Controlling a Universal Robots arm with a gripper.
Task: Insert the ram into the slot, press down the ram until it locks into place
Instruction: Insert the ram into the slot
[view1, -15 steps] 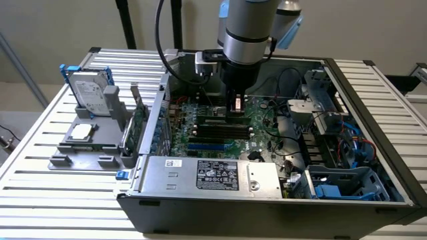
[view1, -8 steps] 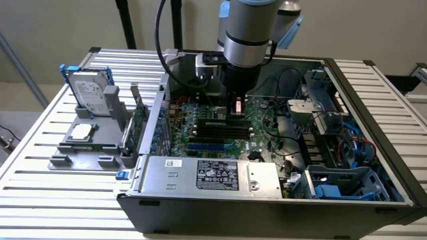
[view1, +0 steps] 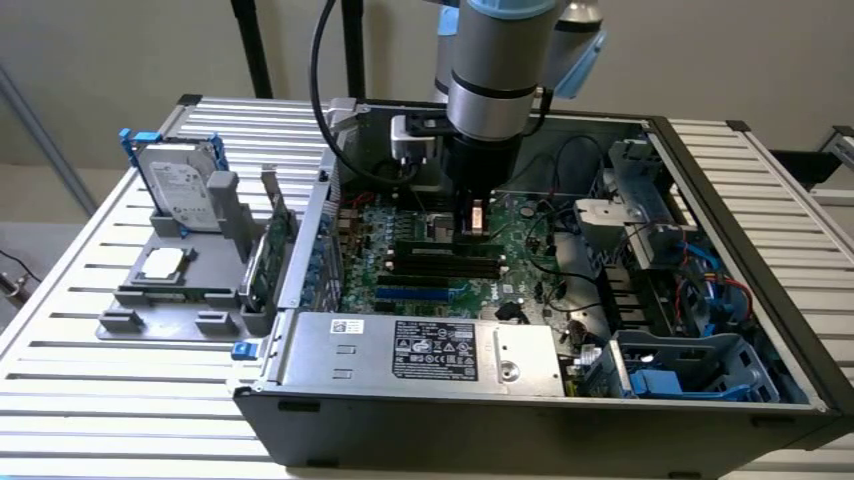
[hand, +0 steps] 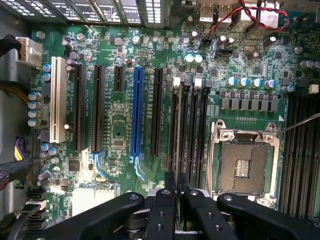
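The ram, a thin green stick, stands on edge along the nearest of the parallel black slots on the motherboard inside the open case. My gripper comes straight down onto its top edge, towards the exterior view's right end of the stick. In the wrist view my gripper sits in line with the black slots, and its two fingers are drawn close with only a thin dark strip between them. The stick shows there edge-on and is hard to tell from the slot.
A blue socket and more black sockets lie beside the slots, and the CPU socket on the other side. Cables, a drive cage and the power supply crowd the case. A grey fixture holds a hard drive.
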